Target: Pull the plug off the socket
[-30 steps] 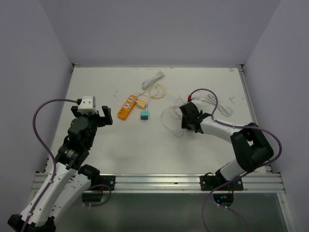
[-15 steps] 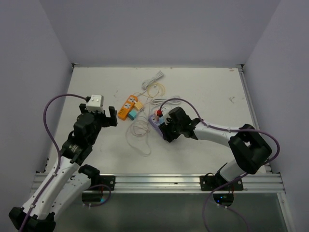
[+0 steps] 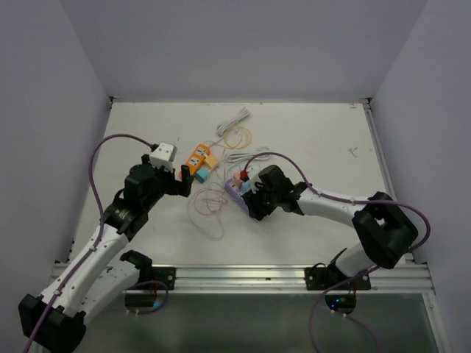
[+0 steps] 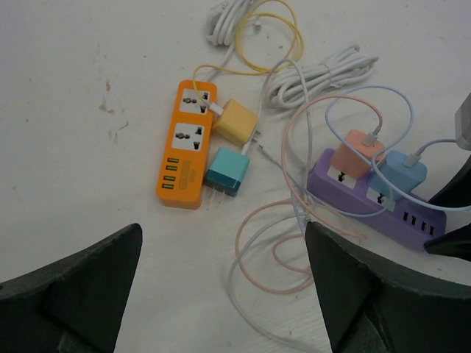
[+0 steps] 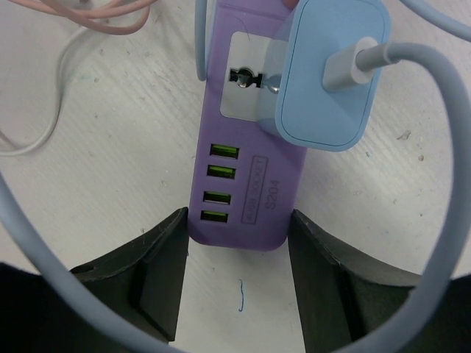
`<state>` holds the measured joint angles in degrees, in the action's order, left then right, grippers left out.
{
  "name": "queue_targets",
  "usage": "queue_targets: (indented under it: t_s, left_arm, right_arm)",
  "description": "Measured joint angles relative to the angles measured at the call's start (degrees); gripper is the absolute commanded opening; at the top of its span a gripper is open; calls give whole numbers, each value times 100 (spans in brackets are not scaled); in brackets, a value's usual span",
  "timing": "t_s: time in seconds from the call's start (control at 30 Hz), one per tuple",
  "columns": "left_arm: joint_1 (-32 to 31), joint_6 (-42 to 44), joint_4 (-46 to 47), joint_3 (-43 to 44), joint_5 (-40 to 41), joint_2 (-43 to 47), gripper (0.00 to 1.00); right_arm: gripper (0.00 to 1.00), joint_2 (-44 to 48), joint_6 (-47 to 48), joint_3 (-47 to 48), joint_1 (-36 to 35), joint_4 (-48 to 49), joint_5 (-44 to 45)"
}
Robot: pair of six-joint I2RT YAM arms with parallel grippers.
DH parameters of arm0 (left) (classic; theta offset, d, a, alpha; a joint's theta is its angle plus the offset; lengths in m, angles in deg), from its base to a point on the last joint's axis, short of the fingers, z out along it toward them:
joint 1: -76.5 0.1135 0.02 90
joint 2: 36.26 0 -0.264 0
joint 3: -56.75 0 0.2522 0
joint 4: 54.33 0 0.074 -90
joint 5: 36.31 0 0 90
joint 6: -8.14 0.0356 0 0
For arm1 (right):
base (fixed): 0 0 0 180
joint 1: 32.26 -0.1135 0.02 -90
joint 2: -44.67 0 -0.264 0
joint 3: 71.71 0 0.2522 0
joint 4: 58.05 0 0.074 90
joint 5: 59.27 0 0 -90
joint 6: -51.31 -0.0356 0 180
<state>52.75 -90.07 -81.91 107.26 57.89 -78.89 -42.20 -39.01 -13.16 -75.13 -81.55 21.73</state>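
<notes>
Now the right hand [image 5: 237,232] clamps the purple strip [image 5: 243,176] in the middle of the desk [image 4: 73,184], steadying it with the blue plug [image 5: 327,81] seated; the left hand [image 4: 221,246] hovers wide open to its left, likely to pull.

The table [image 3: 309,132] was viewed from above; the purple strip [image 4: 353,197] was seen obliquely by the left wrist, closely by the right.

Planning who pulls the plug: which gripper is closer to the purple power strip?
Right. The right gripper clamps the purple power strip at its USB end; the left gripper hangs open to its left, by the orange power strip.
</notes>
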Motion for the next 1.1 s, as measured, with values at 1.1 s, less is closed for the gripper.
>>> queue_targets:
  t_s: [1.1]
  left_arm:
    - [-1878,-1189,697,87,343,-1556,92]
  right_arm:
    - [78,1117,-1082,-815,-26,70,289]
